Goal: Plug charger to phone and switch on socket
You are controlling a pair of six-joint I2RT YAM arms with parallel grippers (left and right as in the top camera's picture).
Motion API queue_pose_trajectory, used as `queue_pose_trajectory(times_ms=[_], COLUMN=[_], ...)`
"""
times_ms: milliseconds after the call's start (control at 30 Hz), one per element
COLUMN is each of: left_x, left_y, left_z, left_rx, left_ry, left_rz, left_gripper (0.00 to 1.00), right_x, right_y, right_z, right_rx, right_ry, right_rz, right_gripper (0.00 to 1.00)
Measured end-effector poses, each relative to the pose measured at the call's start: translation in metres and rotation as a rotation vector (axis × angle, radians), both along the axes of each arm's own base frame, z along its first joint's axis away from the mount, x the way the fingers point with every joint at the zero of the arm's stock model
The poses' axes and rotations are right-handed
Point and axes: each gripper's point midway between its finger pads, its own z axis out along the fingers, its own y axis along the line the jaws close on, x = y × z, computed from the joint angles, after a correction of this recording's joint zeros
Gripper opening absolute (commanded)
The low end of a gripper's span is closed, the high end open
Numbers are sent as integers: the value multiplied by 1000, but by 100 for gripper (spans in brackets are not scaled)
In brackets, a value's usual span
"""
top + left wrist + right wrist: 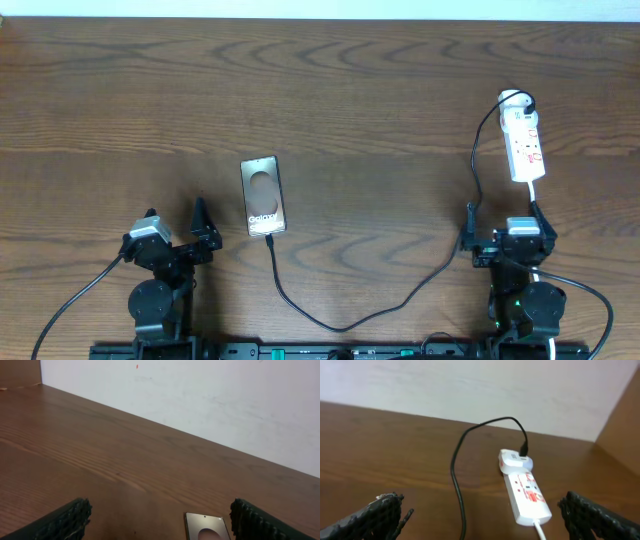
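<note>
One phone, one charger, one socket and two grippers are counted on the brown, wood-grained counter. The phone is seen as a flat, glossy bronze-brown rectangle with white lettering and an oval glare, lying left of centre. The charger is a thin black cable, run in a loose curve from the phone's near short edge, which its tip meets, up to a black plug set in a rounded white block at the socket's far end. The socket is a white, elongated plastic strip with red marks and a white cord, placed at the right.

The left gripper is held wide apart just left of the phone, with nothing between its ribbed black fingers. The right gripper is likewise spread and empty, near the socket's near end.
</note>
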Motion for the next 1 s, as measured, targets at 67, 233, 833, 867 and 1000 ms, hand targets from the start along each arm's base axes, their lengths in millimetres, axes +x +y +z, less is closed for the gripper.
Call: queue_pose_trajectory(times_ms=[67, 233, 833, 867, 1000], left_x=[0, 0, 0, 0, 0], left_y=[0, 0, 0, 0, 0], left_z=[0, 0, 0, 0, 0], left_rx=[0, 0, 0, 0, 0], left_ry=[0, 0, 0, 0, 0], left_rz=[0, 0, 0, 0, 0], left_gripper=[91, 91, 91, 91, 91], right_x=[0, -1, -1, -1, -1], right_y=[-4, -12, -15, -15, -15], right_z=[1, 2, 2, 2, 2], right_rx=[43, 120, 163, 163, 163], right_ry=[-6, -17, -24, -23, -24], right_rz=[-29, -82, -100, -101, -101], right_gripper=[99, 99, 99, 99, 99])
